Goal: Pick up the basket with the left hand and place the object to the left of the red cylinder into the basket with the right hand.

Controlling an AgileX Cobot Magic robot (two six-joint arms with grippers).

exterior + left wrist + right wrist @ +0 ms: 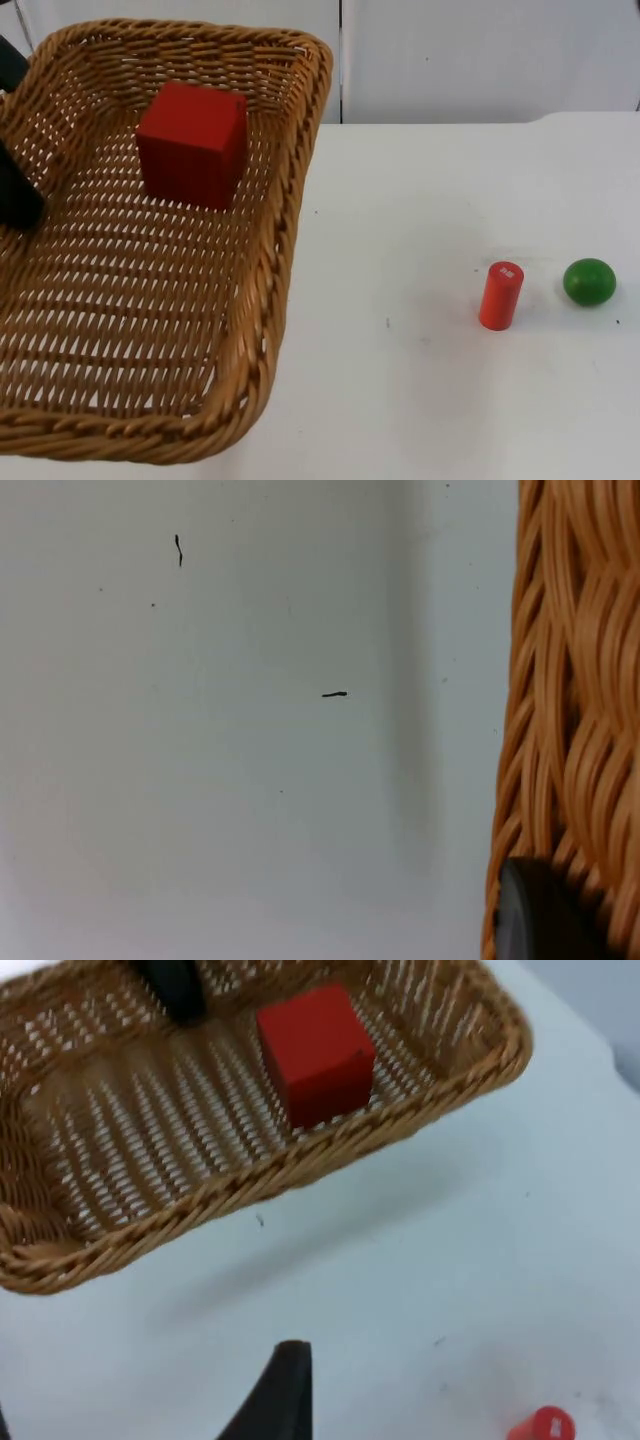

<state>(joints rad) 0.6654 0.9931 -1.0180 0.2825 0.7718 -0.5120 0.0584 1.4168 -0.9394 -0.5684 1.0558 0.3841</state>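
A woven wicker basket takes up the left of the top view, held above the table. My left gripper is shut on its left rim; its fingertip presses on the weave. A red cube lies inside the basket, also visible as the cube in the right wrist view. The red cylinder stands upright on the table at the right. My right gripper hovers open outside the top view, holding nothing.
A green ball rests just right of the red cylinder. The white table ends at a grey partition wall behind. The basket casts a shadow on the table beneath its near rim.
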